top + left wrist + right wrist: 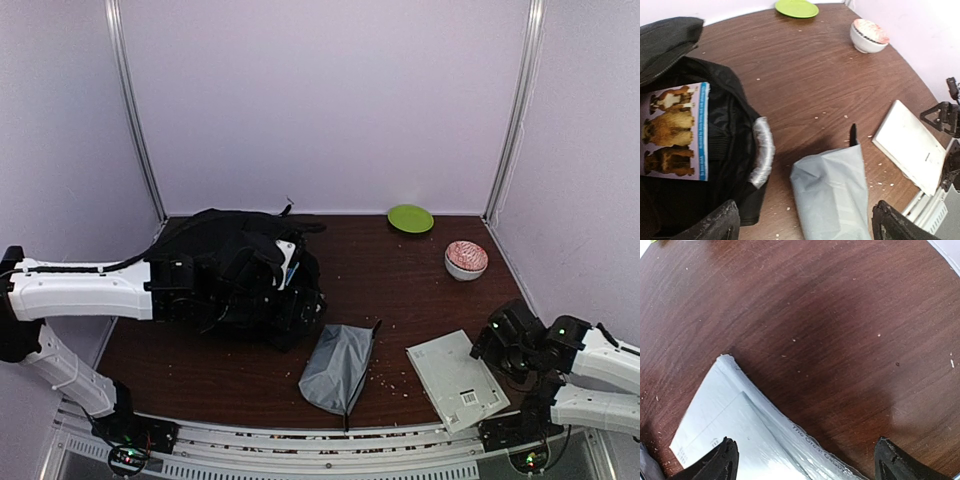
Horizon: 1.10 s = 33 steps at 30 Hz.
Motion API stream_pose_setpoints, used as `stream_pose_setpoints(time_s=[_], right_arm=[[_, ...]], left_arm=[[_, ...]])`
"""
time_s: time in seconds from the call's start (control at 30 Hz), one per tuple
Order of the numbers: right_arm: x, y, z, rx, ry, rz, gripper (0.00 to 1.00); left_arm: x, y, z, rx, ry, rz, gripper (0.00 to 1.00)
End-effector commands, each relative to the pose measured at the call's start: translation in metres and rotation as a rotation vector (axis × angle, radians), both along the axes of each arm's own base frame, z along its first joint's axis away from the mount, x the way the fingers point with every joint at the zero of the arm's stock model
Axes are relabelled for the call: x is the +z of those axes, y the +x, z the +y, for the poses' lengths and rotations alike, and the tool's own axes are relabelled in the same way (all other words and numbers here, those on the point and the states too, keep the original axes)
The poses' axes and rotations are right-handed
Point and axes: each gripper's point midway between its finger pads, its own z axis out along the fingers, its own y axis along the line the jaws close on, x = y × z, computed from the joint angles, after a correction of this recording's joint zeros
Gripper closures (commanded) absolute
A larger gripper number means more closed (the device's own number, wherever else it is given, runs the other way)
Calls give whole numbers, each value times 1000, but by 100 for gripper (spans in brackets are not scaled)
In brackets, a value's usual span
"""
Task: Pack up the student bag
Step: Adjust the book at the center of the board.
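The student bag [225, 240] is a large black backpack lying open at the left of the table. In the left wrist view the bag [725, 135] holds a picture book with dogs [675, 130] and shows its grey-white handle [762, 150]. My left gripper [805, 220] is open and empty, hovering by the bag's right side above a grey zip pouch [835, 195]; in the top view its fingers blend into the bag. My right gripper [485, 345] is open and empty over the right edge of a white book [740, 435], its jaws [805, 460] wide apart.
The grey pouch [340, 365] lies front centre, the white book [455, 378] front right. A green plate [410, 218] and a patterned bowl [466, 259] stand at the back right. Crumbs dot the brown table [390, 290]. Walls enclose the table on three sides.
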Motion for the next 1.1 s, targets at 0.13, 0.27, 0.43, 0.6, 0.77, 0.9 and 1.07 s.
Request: stream_pose_setpoints(time_s=[0.13,0.27,0.43,0.6,0.77,0.9,1.07], right_arm=[[-11,-10,10,-24,85,72,6],[-20,-11,24,-26,162,104,6],[-29,-13,39,-22,249,133,6],[-23,-4,62,-27,371,85,10],[-14,10,100,15,458,42,11],[-13,19,122,76,431,57,11],[-3,27,120,119,338,12,11]], left_arm=[[18,-16,-47,-120,-153,2,7],[23,-27,-71,-193,-194,18,9],[25,-38,-91,-248,-202,29,10],[26,-43,-100,-272,-211,44,11],[19,-44,-107,-285,-206,66,12],[7,-50,-116,-320,-182,108,12],[-22,-59,-125,-399,-82,158,16]])
